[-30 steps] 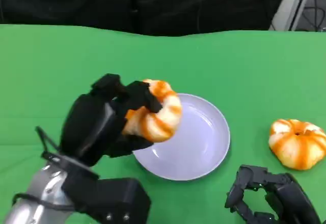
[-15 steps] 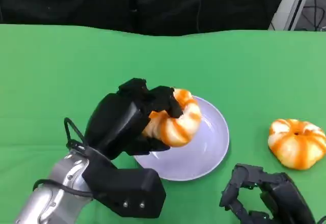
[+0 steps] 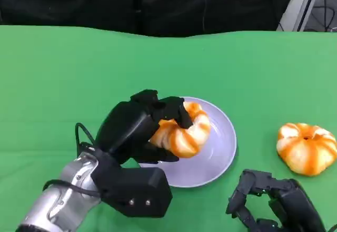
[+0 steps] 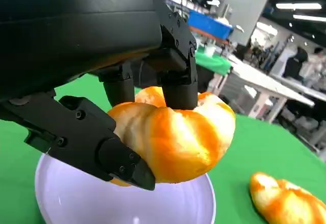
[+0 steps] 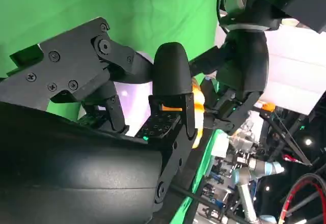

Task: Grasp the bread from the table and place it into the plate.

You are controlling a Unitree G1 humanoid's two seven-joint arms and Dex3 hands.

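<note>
Now, head view first: our left hand point(image 3: 138, 132) grips the bread point(image 3: 183, 128), fingers wrapped over its top and thumb side under it, and the loaf sits over the middle of the plate point(image 3: 224, 147). A second ago the same hand held the bread at the plate's far-left rim, half a second ago it was just inside the rim, and now it is further in and looks lower, so we judge the carry is nearly done and what remains is to lower and let go. A second bread point(image 3: 307, 148) lies on the green table point(image 3: 63, 74), well apart to the right of the plate, where it lay before. Our right hand point(image 3: 274, 203) rests low at the near right with fingers curled in and nothing in them, unchanged. Left wrist view: the hand point(image 4: 102, 81) pinches the bread point(image 4: 178, 137) between fingers above and a black pad below, and here we see what the head view hides, a gap of white plate point(image 4: 61, 198) showing beneath the loaf, so it appears not yet set down. The second bread point(image 4: 285, 203) shows at the corner. Right wrist view: our right hand point(image 5: 127, 96) shows fingers folded with nothing between them; beyond them, a sliver of plate and a bit of orange bread point(image 5: 197, 102).
</note>
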